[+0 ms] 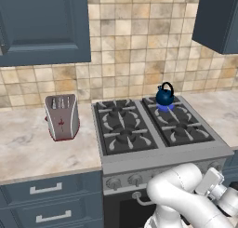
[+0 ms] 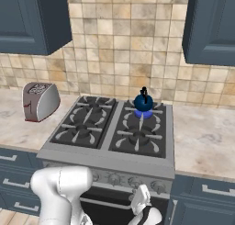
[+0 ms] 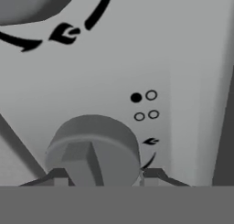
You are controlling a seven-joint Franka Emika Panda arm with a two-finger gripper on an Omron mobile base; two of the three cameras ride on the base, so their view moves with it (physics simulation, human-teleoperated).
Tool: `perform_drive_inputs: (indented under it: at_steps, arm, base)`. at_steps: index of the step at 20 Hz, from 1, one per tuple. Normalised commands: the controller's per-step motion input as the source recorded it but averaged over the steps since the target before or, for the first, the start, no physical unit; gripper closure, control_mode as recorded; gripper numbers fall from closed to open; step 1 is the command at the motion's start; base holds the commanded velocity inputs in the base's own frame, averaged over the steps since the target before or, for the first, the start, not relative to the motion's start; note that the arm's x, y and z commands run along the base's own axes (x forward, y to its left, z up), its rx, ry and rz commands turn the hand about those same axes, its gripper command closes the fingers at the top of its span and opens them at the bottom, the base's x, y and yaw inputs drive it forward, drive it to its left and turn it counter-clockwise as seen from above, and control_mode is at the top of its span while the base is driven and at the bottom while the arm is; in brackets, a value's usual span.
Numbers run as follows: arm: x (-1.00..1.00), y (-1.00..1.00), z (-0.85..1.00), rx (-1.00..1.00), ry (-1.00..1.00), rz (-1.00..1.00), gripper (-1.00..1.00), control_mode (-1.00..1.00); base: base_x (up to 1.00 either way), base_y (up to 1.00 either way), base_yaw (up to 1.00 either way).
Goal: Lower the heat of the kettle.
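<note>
The kettle (image 1: 164, 97) (image 2: 143, 102), small, round and dark blue, stands on the stove's back right burner over a blue flame (image 2: 143, 113). My gripper (image 3: 104, 175) is down at the stove's front panel, open at a grey round stove knob (image 3: 93, 141), with one dark fingertip on each side of it. Beside the knob are four small dots (image 3: 135, 98), the upper left one filled in, and a flame mark (image 3: 151, 141). In the base views my hand (image 2: 140, 199) is pressed against the right part of the panel, below the kettle's side.
A silver toaster (image 1: 62, 116) stands on the counter left of the stove (image 1: 116, 164). More knobs (image 1: 113, 183) line the front panel above the oven handle (image 1: 139, 199). Blue drawers (image 1: 46, 190) sit below the counter, and wall cabinets (image 1: 44, 24) hang above.
</note>
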Motion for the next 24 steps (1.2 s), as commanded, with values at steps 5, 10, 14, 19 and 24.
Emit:
perform_drive_inputs:
  at_steps: [5, 10, 14, 19, 24]
  arm:
    - [0.01, -0.32, 0.4, 0.0, 0.01, -0.01, 1.0, -1.0]
    - [0.0, -0.17, 0.05, 0.0, 0.0, -0.05, 1.0, -1.0]
    - [0.0, -0.06, 0.0, 0.03, 0.0, 0.0, 1.0, -1.0]
    - [0.0, 0.0, 0.01, 0.13, 0.0, -0.03, 1.0, -1.0]
    - [0.0, -0.02, 0.13, 0.26, 0.0, -0.03, 1.0, -1.0]
  base:
    - [0.0, 0.0, 0.0]
    - [0.0, 0.0, 0.0]
    - [0.0, 0.0, 0.0]
    - [0.0, 0.0, 0.0]
    - [0.0, 0.0, 0.0]
